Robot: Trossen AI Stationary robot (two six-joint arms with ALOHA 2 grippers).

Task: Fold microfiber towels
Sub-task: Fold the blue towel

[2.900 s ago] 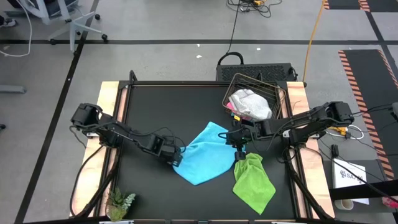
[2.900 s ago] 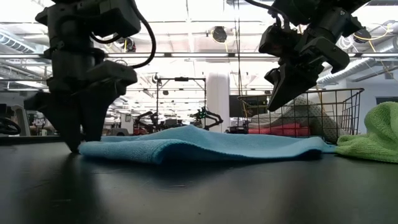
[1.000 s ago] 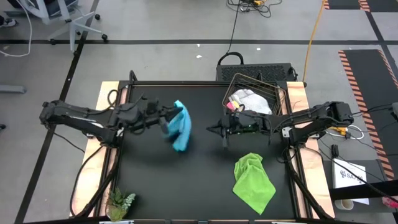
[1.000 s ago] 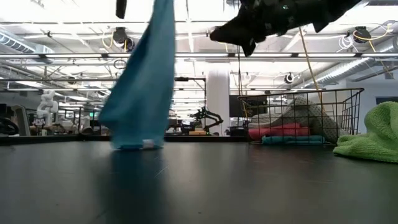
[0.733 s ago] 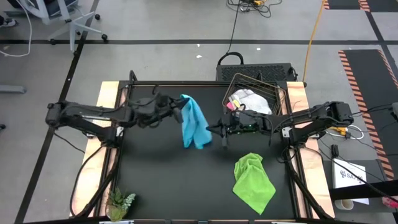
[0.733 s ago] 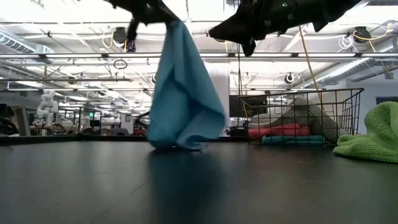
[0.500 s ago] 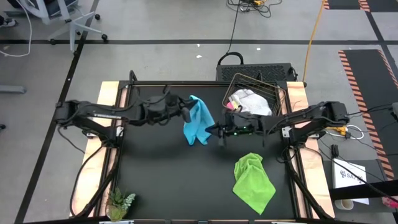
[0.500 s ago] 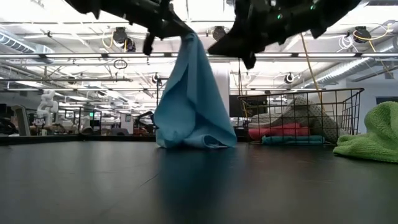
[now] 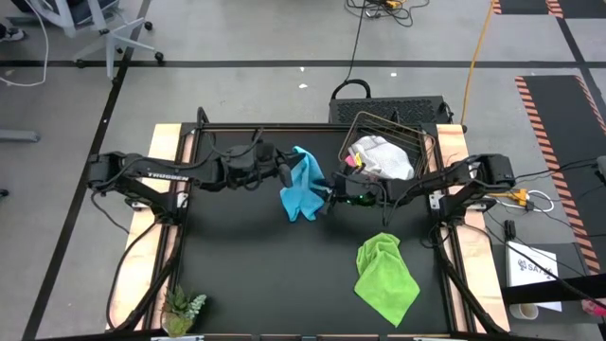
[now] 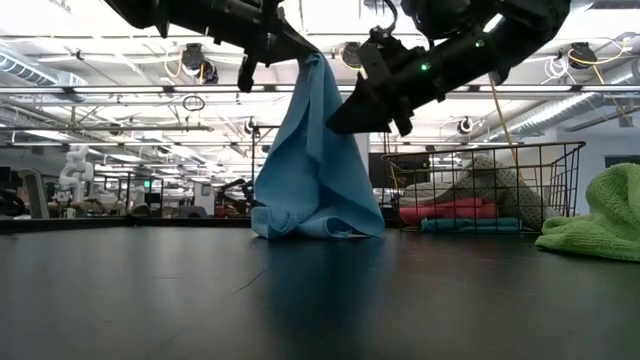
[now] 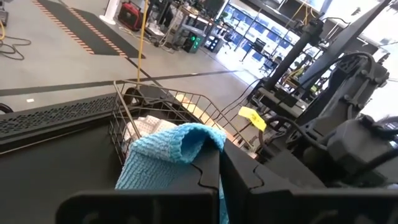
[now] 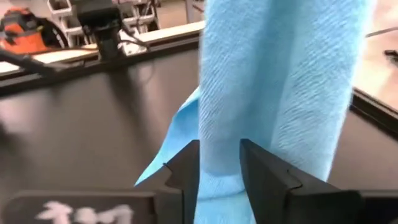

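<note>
Hanging from the left gripper (image 9: 287,174), the light blue towel (image 9: 303,185) is held up by one pinched corner over the middle of the black table (image 9: 237,256), its lower folds resting crumpled on the surface. The left fingers are clamped together on that corner. The right gripper (image 9: 329,198) is placed just beside the hanging cloth, its fingers (image 12: 186,165) parted, with the blue fabric seen between them but not pinched. A lime green towel (image 9: 385,277) lies bunched on the table nearer the front right, well apart from the blue one. A wire basket (image 9: 417,142) at the back right holds a white-grey towel (image 9: 382,157) on top, with pink and blue cloth seen beneath it in the low view.
</note>
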